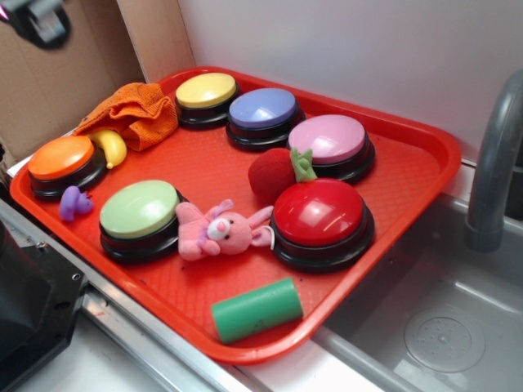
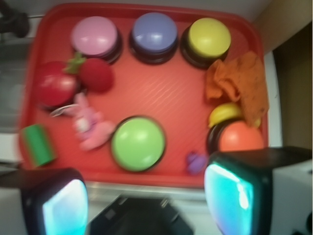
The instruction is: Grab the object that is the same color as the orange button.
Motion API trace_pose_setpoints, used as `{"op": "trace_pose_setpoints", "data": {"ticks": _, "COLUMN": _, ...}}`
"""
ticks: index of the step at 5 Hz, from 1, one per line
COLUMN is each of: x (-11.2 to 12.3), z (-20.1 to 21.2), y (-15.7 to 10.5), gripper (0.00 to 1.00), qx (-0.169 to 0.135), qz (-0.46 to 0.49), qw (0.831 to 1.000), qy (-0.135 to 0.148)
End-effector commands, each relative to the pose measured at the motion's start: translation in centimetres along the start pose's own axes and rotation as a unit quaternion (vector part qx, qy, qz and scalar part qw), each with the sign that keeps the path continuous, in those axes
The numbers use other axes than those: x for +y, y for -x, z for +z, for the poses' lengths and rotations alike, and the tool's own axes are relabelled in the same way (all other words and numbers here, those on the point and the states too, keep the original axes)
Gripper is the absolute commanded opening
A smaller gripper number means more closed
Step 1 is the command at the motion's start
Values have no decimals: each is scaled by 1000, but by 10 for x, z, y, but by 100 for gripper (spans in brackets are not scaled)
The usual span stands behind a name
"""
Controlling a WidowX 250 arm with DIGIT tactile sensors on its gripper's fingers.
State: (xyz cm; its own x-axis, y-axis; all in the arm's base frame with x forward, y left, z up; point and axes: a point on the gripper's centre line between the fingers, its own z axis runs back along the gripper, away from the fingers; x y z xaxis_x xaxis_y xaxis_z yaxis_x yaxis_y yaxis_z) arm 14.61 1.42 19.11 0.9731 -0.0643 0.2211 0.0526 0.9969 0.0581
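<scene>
The orange knitted cloth (image 1: 135, 113) lies crumpled at the tray's back left corner, touching the yellow banana toy (image 1: 110, 145). In the wrist view the cloth (image 2: 239, 85) is at the right. The orange button (image 1: 64, 162) stands at the tray's left edge, just in front of the banana; it also shows in the wrist view (image 2: 238, 137). My gripper (image 2: 146, 205) hangs high above the tray's near edge, open and empty, with its two pads (image 2: 63, 208) wide apart. In the exterior view only a dark part of the arm (image 1: 39, 20) shows at the top left.
On the red tray (image 1: 425, 155) are yellow (image 1: 206, 94), blue (image 1: 263, 114), pink (image 1: 329, 143), red (image 1: 320, 219) and green (image 1: 140, 216) buttons, a red strawberry toy (image 1: 274, 171), a pink bunny (image 1: 219, 230), a green cylinder (image 1: 257, 309) and a small purple toy (image 1: 73, 202). A sink and faucet (image 1: 494, 163) lie to the right.
</scene>
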Motion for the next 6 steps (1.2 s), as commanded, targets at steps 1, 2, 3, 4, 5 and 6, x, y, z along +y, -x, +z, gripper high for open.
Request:
{"op": "trace_pose_setpoints", "data": {"ticks": 1, "x": 51, "z": -49, "y": -26, "gripper": 100, "qx": -71, "qz": -8, "qw": 996, "qy": -46}}
{"op": "trace_pose_setpoints", "data": {"ticks": 2, "x": 67, "z": -74, "y": -35, "gripper": 100, "qx": -82, "qz": -6, "qw": 995, "qy": -56}}
{"op": "trace_pose_setpoints", "data": {"ticks": 3, "x": 87, "z": -104, "y": -41, "gripper": 100, "qx": -80, "qz": -4, "qw": 994, "qy": -70}}
{"op": "trace_pose_setpoints", "data": {"ticks": 4, "x": 101, "z": -127, "y": -44, "gripper": 100, "qx": -80, "qz": -4, "qw": 993, "qy": -86}}
{"op": "trace_pose_setpoints", "data": {"ticks": 5, "x": 112, "z": -139, "y": -43, "gripper": 100, "qx": -69, "qz": 3, "qw": 993, "qy": -101}}
{"op": "trace_pose_setpoints", "data": {"ticks": 6, "x": 123, "z": -154, "y": -46, "gripper": 100, "qx": -52, "qz": 2, "qw": 991, "qy": -125}}
